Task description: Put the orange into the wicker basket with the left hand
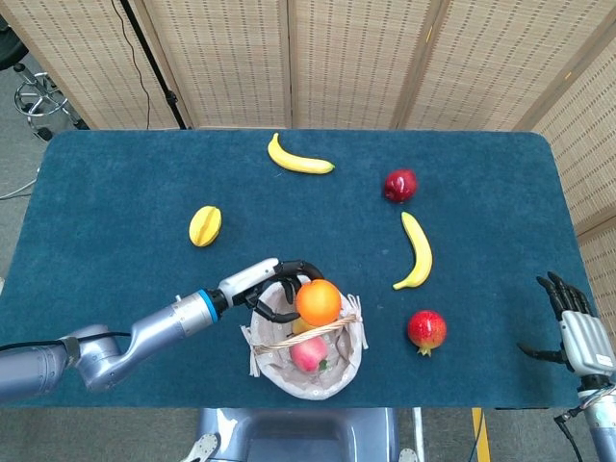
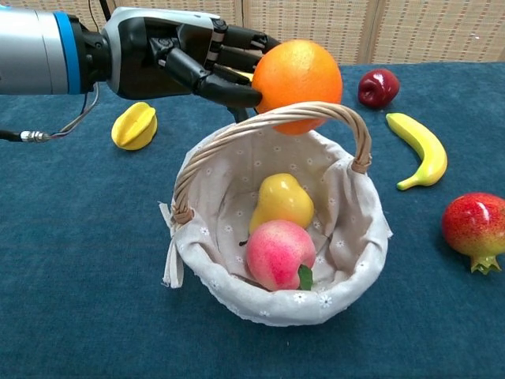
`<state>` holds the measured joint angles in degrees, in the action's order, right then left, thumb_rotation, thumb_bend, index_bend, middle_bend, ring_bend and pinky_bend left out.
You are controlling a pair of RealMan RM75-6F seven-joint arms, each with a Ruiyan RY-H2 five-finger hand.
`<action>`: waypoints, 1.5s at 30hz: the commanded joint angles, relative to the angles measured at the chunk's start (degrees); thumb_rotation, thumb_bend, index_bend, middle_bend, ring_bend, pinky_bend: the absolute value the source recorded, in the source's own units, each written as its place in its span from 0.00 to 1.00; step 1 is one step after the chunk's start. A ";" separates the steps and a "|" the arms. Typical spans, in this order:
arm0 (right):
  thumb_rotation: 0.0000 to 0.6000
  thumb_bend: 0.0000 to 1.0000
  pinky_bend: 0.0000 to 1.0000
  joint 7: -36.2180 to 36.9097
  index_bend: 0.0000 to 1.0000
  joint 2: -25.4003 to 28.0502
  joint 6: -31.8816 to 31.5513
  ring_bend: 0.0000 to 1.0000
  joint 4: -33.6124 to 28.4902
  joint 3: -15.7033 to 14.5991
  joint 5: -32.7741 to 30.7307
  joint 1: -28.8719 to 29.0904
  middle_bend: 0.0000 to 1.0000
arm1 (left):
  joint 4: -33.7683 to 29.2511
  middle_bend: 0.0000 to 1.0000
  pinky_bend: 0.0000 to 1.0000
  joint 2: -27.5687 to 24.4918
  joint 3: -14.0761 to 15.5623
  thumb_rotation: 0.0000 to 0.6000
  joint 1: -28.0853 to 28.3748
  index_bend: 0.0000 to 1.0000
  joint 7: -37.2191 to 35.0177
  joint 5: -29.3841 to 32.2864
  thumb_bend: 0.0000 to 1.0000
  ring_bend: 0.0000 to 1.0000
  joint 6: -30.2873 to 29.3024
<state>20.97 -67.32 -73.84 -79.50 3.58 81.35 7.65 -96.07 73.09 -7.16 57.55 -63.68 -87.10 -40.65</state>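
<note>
My left hand (image 1: 280, 280) (image 2: 185, 63) grips the orange (image 1: 318, 301) (image 2: 297, 76) from its left side and holds it just above the wicker basket (image 1: 267, 348) (image 2: 347, 260). In the chest view the orange sits right behind the basket's arched handle (image 2: 260, 125), against or almost against it. The cloth-lined basket holds a yellow pear (image 2: 282, 200) and a pink peach (image 2: 278, 253). My right hand (image 1: 576, 322) hangs open at the table's right front edge, far from the basket.
A starfruit (image 1: 204, 226) (image 2: 134, 125) lies left of the basket. A banana (image 1: 299, 159) lies at the back, a red apple (image 1: 399, 185) and a second banana (image 1: 417, 251) to the right. A pomegranate (image 1: 426, 330) (image 2: 476, 227) sits close to the basket's right.
</note>
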 commanded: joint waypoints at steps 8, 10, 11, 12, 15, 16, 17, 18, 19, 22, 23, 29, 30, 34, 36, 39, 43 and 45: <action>1.00 0.00 0.00 -0.33 0.02 -0.04 -0.02 0.00 -0.33 -0.03 0.18 0.03 0.00 | 0.84 0.06 0.18 -3.37 2.44 1.00 1.58 0.14 -0.74 -3.69 0.13 0.07 1.39; 1.00 0.00 0.00 -0.42 0.02 -0.08 0.00 0.00 -0.32 -0.04 0.18 0.03 0.00 | 0.80 0.06 0.19 -3.90 2.53 1.00 1.67 0.13 -0.69 -3.57 0.13 0.07 1.34; 1.00 0.00 0.00 -0.44 0.02 -0.08 0.03 0.00 -0.34 -0.05 0.20 0.05 0.00 | 0.94 0.06 0.18 -4.08 2.45 1.00 1.56 0.13 -0.37 -3.37 0.13 0.06 1.05; 1.00 0.00 0.00 -0.43 0.02 -0.07 0.06 0.00 -0.35 -0.06 0.21 0.06 0.00 | 1.10 0.06 0.18 -4.19 2.39 1.00 1.36 0.13 0.41 -3.16 0.13 0.06 0.63; 1.00 0.00 0.00 -1.68 0.02 -0.27 0.05 0.00 0.13 0.08 -0.16 0.07 0.00 | 3.02 0.06 0.16 -4.40 1.97 1.00 -0.64 0.13 10.40 -1.53 0.13 0.06 -2.73; 1.00 0.00 0.00 -2.61 0.02 -0.45 -0.03 0.00 0.34 0.17 -0.43 0.05 0.00 | 3.36 0.06 0.16 -4.15 1.77 1.00 -1.60 0.13 14.58 -0.41 0.13 0.06 -4.10; 1.00 0.00 0.00 -3.61 0.02 -0.63 -0.18 0.00 0.50 0.29 -0.74 -0.01 0.00 | 3.93 0.06 0.16 -3.97 1.57 1.00 -2.70 0.13 19.45 0.82 0.13 0.06 -5.71; 1.00 0.00 0.00 -4.22 0.02 -0.75 -0.29 0.00 0.55 0.38 -0.93 -0.04 0.00 | 4.27 0.06 0.16 -3.81 1.44 1.00 -3.51 0.13 22.92 1.76 0.13 0.06 -6.92; 1.00 0.00 0.00 -5.16 0.02 -0.98 -0.52 0.00 0.59 0.54 -1.21 -0.09 0.00 | 5.71 0.06 0.16 -3.59 1.29 1.00 -5.65 0.13 31.46 3.78 0.13 0.06 -10.35; 1.00 0.00 0.00 -5.94 0.02 -1.21 -0.70 0.00 0.38 0.63 -1.32 -0.13 0.00 | 6.03 0.06 0.16 -2.24 0.82 1.00 -10.77 0.13 47.25 9.19 0.13 0.06 -18.47; 1.00 0.00 0.00 -5.88 0.02 -1.20 -0.69 0.00 0.31 0.61 -1.25 -0.13 0.00 | 5.83 0.06 0.16 -2.21 0.83 1.00 -12.06 0.13 50.10 10.37 0.13 0.06 -20.27; 1.00 0.00 0.00 -5.52 0.02 -1.01 -1.04 0.00 0.07 0.62 -0.77 -0.16 0.00 | 4.63 0.06 0.16 -5.20 1.70 1.00 -19.16 0.14 57.01 14.02 0.13 0.07 -27.68; 1.00 0.00 0.00 -5.51 0.02 -0.94 -1.27 0.00 0.01 0.70 -0.71 -0.21 0.00 | 4.65 0.06 0.16 -6.38 2.42 1.00 -21.36 0.14 57.94 14.61 0.13 0.07 -29.58; 1.00 0.00 0.00 -6.79 0.02 -1.34 -2.01 0.00 0.43 0.90 -0.75 -0.36 0.00 | 5.03 0.06 0.16 -7.36 4.13 1.00 -27.56 0.14 61.62 15.34 0.13 0.07 -36.23; 1.00 0.00 0.00 -7.16 0.03 -1.55 -2.13 0.00 0.54 0.92 -0.73 -0.37 0.00 | 5.09 0.06 0.16 -7.23 4.57 1.00 -29.45 0.14 62.15 15.47 0.13 0.07 -38.00; 1.00 0.00 0.00 -7.41 0.03 -1.76 -2.66 0.00 0.68 0.88 -0.19 -0.39 0.00 | 5.40 0.06 0.16 -6.83 5.84 1.00 -33.68 0.15 62.56 15.60 0.13 0.07 -41.77; 1.00 0.00 0.00 -7.79 0.04 -2.22 -4.43 0.00 1.03 1.23 0.41 -0.69 0.00 | 5.90 0.06 0.16 -5.96 7.22 1.00 -38.22 0.15 63.42 14.11 0.13 0.08 -46.46; 1.00 0.00 0.00 -7.91 0.05 -2.41 -5.48 0.00 1.06 1.50 0.71 -0.86 0.00 | 6.22 0.06 0.16 -5.66 7.55 1.00 -39.92 0.15 63.93 13.50 0.13 0.08 -48.14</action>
<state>13.19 -69.56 -78.87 -78.51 4.89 81.83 6.93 -90.28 67.00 -0.33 19.08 -0.47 -72.93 -87.35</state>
